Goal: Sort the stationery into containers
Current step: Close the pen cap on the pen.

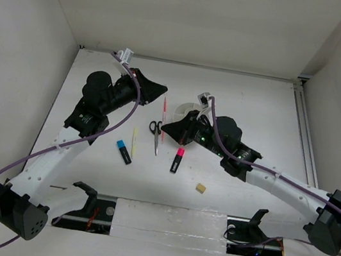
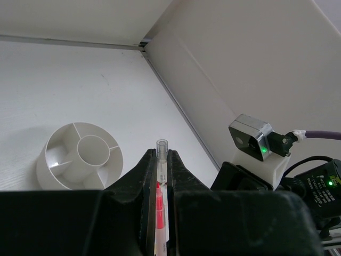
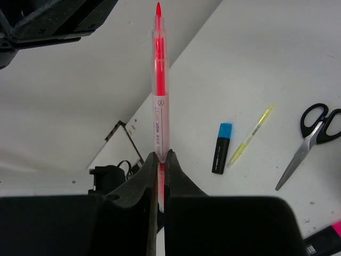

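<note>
Red pen held aloft at centre, left gripper and right gripper both clamped on it. Likely a handover: next, one lets go and the other carries it to the far white organiser.

Left fingers, right fingers clamped.

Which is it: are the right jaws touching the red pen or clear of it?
Touching. The right wrist view shows the right gripper with its jaws shut on the red pen, both pressed against its barrel with no gap.
</note>
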`<state>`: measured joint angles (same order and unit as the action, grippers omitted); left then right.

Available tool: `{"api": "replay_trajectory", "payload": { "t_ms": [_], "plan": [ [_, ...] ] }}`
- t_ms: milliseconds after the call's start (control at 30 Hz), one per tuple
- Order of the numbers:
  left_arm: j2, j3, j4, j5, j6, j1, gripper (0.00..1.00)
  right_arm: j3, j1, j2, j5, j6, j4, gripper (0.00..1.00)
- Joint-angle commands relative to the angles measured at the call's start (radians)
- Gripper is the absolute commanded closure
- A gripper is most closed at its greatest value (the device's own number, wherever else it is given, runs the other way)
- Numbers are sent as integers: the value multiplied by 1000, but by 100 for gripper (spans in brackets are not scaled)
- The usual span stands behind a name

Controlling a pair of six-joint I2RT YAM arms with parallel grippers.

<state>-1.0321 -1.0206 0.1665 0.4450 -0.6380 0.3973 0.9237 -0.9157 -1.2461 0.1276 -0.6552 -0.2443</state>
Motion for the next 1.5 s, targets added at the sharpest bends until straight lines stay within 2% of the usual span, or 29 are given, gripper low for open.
{"api": "replay_trajectory", "payload": {
  "t_ms": [0, 467, 833, 1033, 1267, 1467],
  "plan": [
    [18, 16, 54, 23, -3, -3, 100, 56, 8, -9, 6, 6, -35, 100],
    [27, 25, 54, 3, 15, -3, 100, 56, 8, 0, 6, 6, -35, 100],
    [37, 25, 54, 41, 27, -3, 100, 56, 26, 0, 6, 6, -26, 100],
    [37, 14, -8, 52, 72, -3, 100, 66, 35, 0, 6, 16, -16, 100],
    [37, 33, -22, 122, 104, -3, 100, 96, 35, -9, 63, 16, -7, 100],
    [46, 33, -61, 181, 126, -3, 100, 116, 35, 0, 35, 58, 19, 100]
  ]
}}
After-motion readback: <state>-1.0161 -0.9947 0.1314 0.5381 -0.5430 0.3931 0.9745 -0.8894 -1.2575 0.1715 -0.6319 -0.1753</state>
